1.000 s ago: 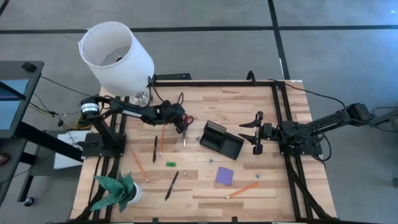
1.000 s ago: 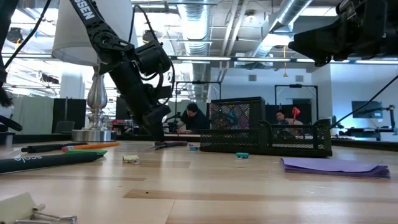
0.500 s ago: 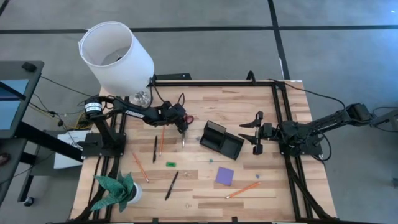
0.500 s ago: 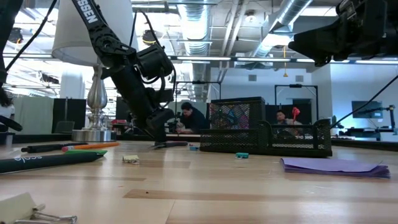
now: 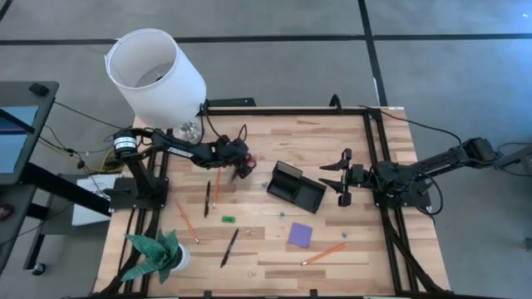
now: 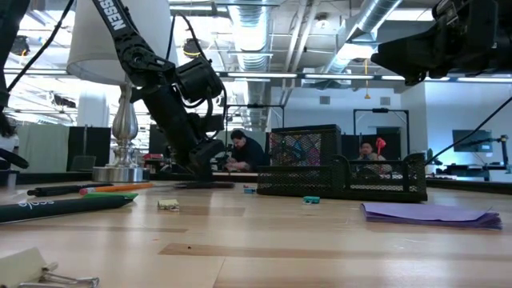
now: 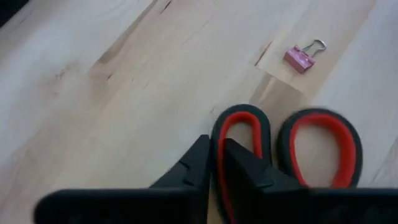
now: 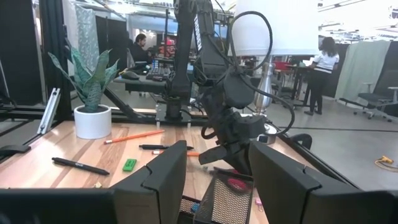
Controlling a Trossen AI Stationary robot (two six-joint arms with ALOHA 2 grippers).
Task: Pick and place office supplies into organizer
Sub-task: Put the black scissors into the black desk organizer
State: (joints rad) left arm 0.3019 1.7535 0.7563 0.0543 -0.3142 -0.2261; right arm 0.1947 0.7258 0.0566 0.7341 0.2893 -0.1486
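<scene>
High view: table (image 5: pixel 332 137) seen from above, left gripper (image 5: pixel 243 169) low over the scissors (image 5: pixel 241 159) near the back edge, so it can grasp them where they lie.
High view, organizer: organizer (image 5: pixel 296 186) sits mid-table, near the scissors, the place they must reach.
High view, right arm: right gripper (image 5: pixel 341 177) waits just beside the organizer, fingers spread and empty, out of the way.
High view, loose items: pencils (image 5: pixel 216 187), a pen (image 5: pixel 229 247), the purple pad (image 5: pixel 300 234) and a green piece (image 5: pixel 228 219) lie scattered, not yet sorted.
Low view: left gripper (image 6: pixel 202 166) reaches down to the tabletop left of the organizer (image 6: pixel 344 176); the scissors themselves are hard to make out here.
Left wrist view: fingers (image 7: pixel 245 171) are pinched tight on one red loop of the scissors (image 7: pixel 281 146), probably the grip for lifting; a pink binder clip (image 7: pixel 303 55) lies near.
Right wrist view: parted fingers (image 8: pixel 160 174) frame the left arm (image 8: pixel 230 106) bent over the scissors' spot.
</scene>
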